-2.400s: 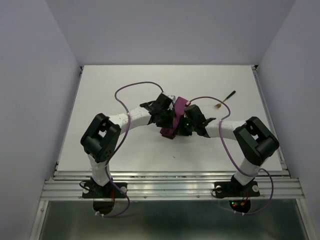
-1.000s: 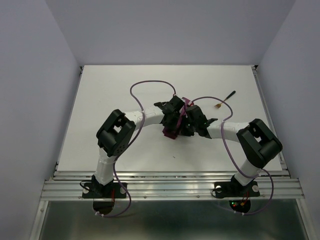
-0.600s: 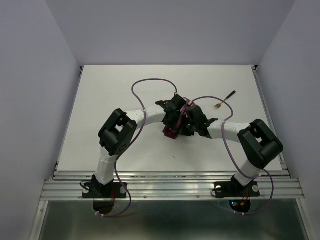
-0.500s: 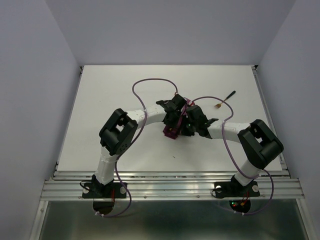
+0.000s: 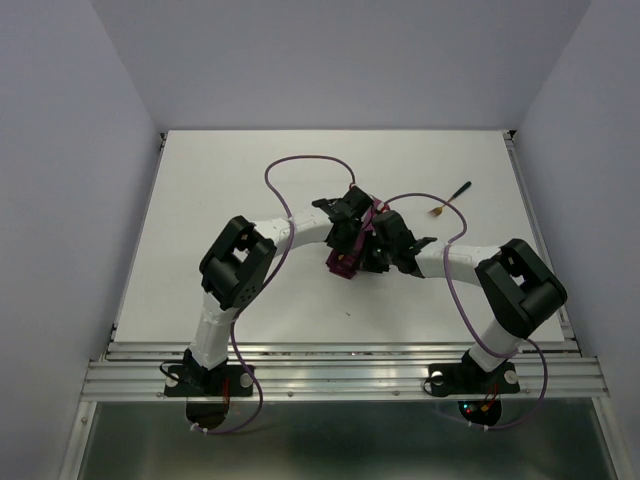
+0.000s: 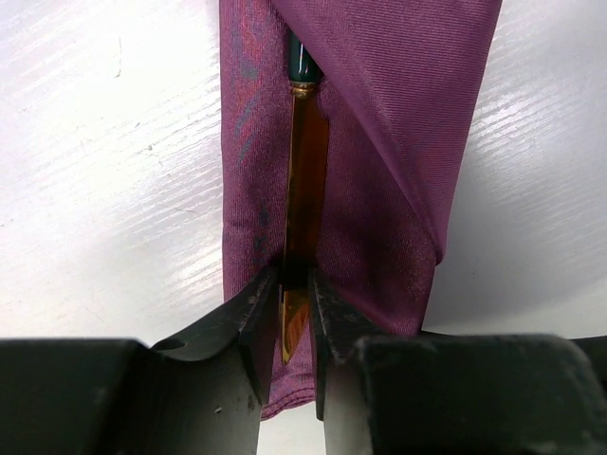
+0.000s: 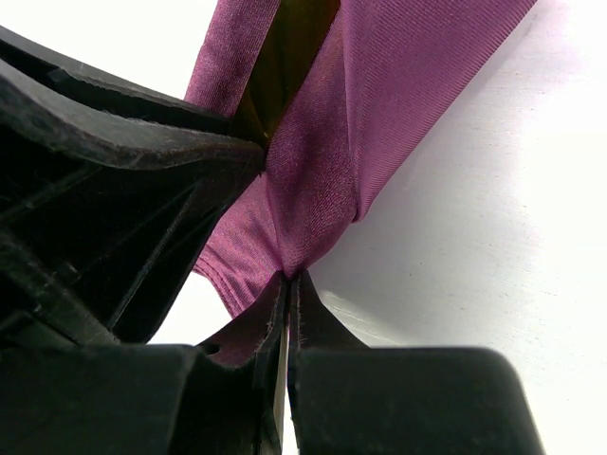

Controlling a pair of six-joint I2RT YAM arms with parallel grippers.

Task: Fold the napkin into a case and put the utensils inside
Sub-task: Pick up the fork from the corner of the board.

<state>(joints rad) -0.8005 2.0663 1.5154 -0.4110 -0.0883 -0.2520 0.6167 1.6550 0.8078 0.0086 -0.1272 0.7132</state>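
Moved rightward since earlier, left gripper (image 6: 292,296) nipped onto knife (image 6: 305,180) inside case (image 6: 398,142), right gripper (image 7: 287,284) pinching case cloth, white table (image 5: 230,180), second utensil (image 5: 452,197) lying apart, lilac walls (image 5: 330,60)

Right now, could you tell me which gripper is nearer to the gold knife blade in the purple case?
Left. The left gripper is clamped on the knife blade itself; the right gripper pinches a fold of the case beside it.
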